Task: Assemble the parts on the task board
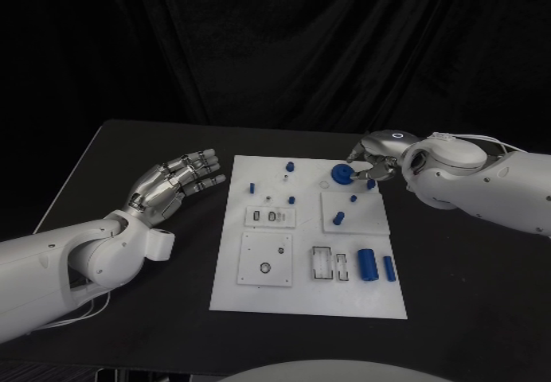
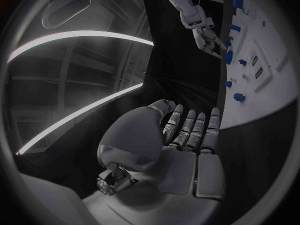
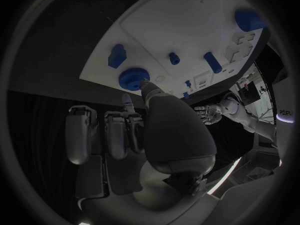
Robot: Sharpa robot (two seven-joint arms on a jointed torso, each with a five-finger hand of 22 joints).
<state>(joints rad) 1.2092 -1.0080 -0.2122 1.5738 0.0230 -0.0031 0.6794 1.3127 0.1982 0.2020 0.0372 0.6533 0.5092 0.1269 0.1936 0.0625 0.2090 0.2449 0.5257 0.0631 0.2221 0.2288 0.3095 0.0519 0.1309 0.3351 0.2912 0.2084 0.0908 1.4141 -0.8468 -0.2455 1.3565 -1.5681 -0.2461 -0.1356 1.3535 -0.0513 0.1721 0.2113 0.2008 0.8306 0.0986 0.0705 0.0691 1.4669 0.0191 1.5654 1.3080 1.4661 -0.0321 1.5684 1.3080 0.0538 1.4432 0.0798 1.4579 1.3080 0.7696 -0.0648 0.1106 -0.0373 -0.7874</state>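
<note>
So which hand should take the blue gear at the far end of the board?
Right. The right hand is already at the blue gear, fingertips beside it. The left hand hovers open off the task board, over the table.

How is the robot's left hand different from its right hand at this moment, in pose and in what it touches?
The left hand is beside the task board, over the bare table, while the right hand is at the board's far edge. The left hand's fingers are spread and hold nothing; the right hand's fingertips are at the round blue gear, though a firm grip cannot be confirmed. Both are silver hands on white arms.
</note>
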